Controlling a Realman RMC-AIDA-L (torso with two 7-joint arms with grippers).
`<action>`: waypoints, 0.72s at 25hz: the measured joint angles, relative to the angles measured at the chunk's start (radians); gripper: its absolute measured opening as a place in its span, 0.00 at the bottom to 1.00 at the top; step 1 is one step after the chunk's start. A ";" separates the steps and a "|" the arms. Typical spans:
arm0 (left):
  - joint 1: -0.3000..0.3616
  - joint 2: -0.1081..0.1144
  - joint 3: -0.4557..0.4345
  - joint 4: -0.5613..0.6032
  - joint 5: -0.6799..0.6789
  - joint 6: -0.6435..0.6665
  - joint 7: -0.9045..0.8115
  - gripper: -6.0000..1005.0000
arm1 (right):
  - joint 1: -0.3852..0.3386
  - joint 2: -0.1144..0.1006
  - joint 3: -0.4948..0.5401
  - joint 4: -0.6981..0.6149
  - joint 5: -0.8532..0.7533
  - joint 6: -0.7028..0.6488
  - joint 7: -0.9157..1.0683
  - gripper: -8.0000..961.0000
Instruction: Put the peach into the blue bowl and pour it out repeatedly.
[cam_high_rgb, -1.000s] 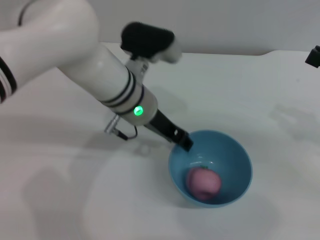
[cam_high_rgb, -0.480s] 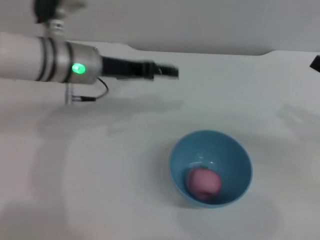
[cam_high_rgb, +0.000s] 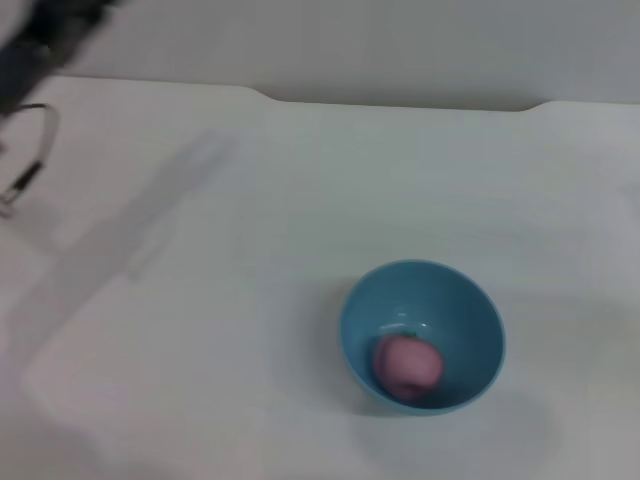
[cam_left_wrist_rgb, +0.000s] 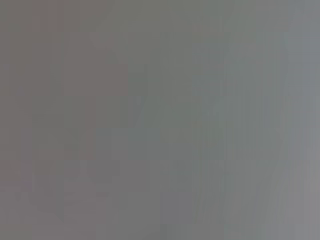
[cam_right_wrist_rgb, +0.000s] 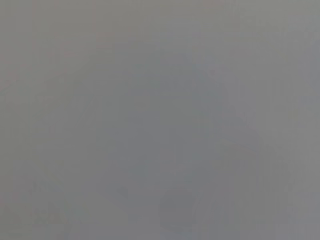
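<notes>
Both wrist views give only a flat grey blur — no fingers, no object, no edge can be made out in either.

Nearest in the head view, the blue bowl (cam_high_rgb: 422, 335) stands upright on the white table (cam_high_rgb: 250, 400), a little right of centre. The peach (cam_high_rgb: 407, 364) lies inside it, low against the near wall, with a small green mark at its top just visible. None of the peach is hidden by the bowl's near rim.

Farther back and to the robot's left, only a dark, smeared piece of the left arm (cam_high_rgb: 45, 40) shows in the upper corner, cut off by the picture's edge, with a thin cable (cam_high_rgb: 35, 150) looping below it. It is raised, well apart from the bowl; its long shadow falls across the table. The left gripper itself is open. The right arm and its claw do not appear at all.

Beyond, the table's far edge meets a plain pale wall (cam_high_rgb: 400, 45).
</notes>
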 joint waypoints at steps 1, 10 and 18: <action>0.014 -0.002 -0.053 -0.050 -0.046 0.036 0.067 0.80 | -0.003 0.000 0.020 0.033 0.043 0.001 -0.032 0.40; 0.069 -0.009 -0.290 -0.318 -0.188 0.207 0.929 0.80 | -0.008 0.011 0.104 0.315 0.258 0.041 -0.732 0.40; 0.047 -0.012 -0.192 -0.411 -0.144 0.058 1.674 0.80 | 0.039 0.020 0.106 0.543 0.325 0.024 -1.529 0.40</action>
